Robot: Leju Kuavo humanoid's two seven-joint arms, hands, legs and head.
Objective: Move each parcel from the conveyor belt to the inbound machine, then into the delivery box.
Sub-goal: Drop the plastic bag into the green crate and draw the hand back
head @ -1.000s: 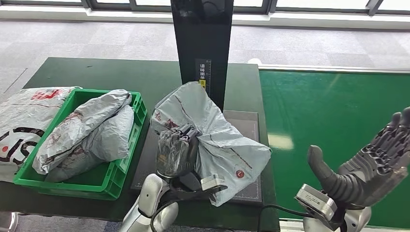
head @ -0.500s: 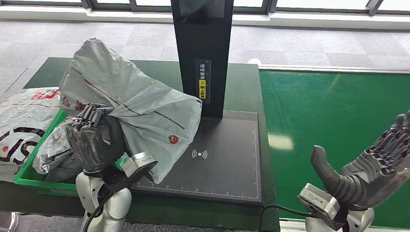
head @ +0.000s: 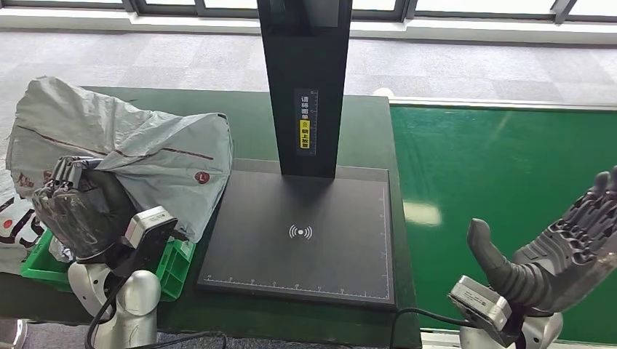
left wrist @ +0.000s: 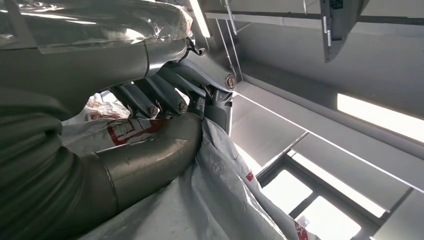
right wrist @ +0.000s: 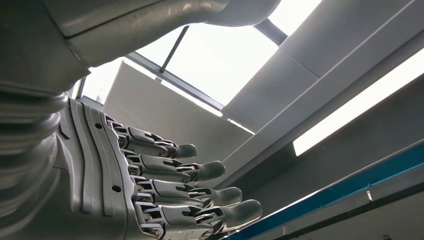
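Left robot hand [head: 76,211] was closed around a grey parcel [head: 138,156], held above the green delivery box [head: 173,262]; right robot hand [head: 564,243] was spread, unladen. Scanning judged done; release into the box is required next.

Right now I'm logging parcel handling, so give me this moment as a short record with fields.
left hand: grips the grey parcel, lifted above the green box
right hand: holds nothing, fingers spread, over the conveyor belt
scan plate: bare
beside box: another printed parcel
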